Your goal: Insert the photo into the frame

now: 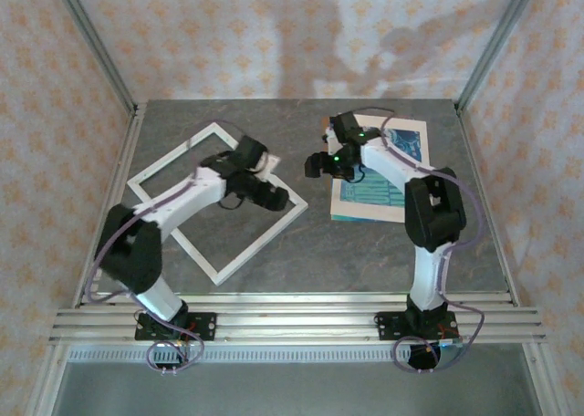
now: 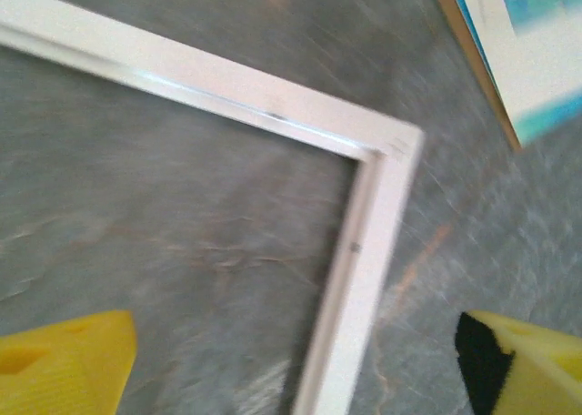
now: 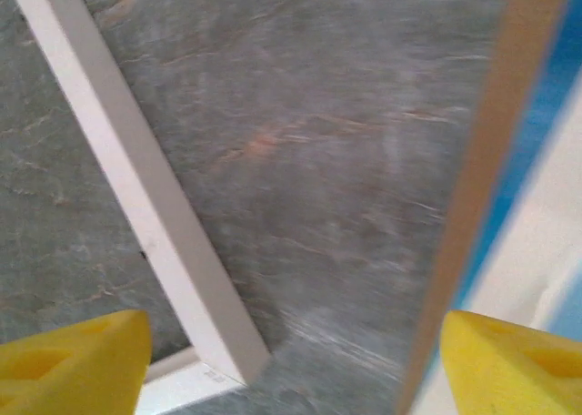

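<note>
Step, as I read it: handling the frame. The photo lies flat, right of the frame [image 1: 260,244], not touching. Left jaws gape empty above the frame's right corner. Right jaws wide, empty, between frame and photo. Next likely: pinch frame's edge.

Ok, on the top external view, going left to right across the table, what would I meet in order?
frame → right pincer → photo
</note>
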Controlling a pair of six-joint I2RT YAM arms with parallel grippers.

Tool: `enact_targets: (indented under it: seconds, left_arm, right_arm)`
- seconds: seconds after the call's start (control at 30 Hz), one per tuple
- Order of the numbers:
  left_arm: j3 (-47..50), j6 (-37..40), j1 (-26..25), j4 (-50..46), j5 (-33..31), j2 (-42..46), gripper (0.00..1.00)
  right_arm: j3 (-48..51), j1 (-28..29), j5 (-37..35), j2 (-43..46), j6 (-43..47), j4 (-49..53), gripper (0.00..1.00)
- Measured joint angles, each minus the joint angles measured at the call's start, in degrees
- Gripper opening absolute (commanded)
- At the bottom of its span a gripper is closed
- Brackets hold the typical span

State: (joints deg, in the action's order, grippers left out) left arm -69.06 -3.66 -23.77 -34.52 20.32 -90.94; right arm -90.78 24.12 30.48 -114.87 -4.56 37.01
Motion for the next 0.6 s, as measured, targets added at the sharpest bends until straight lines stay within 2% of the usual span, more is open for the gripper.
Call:
enact_targets:
  seconds: [0.2, 0.43, 0.6]
  left_arm:
    - [5.44, -8.85, 9.88, 2.62, -2.51, 5.11, 1.0]
    - [10.43, -20.59, 19.08, 7.8, -3.39, 5.6, 1.0]
    - [13.14, -26.75, 20.76, 12.35, -3.08, 5.73, 1.0]
  right_arm:
    - [-10.23, 6.08, -1.36, -8.74, 2.64, 4.24, 0.8]
    - [-17.31, 11.56, -8.61, -15.91, 5.64, 9.33, 0.79]
    - [-17.53, 13.88, -13.05, -16.7, 6.82, 10.78, 0.75]
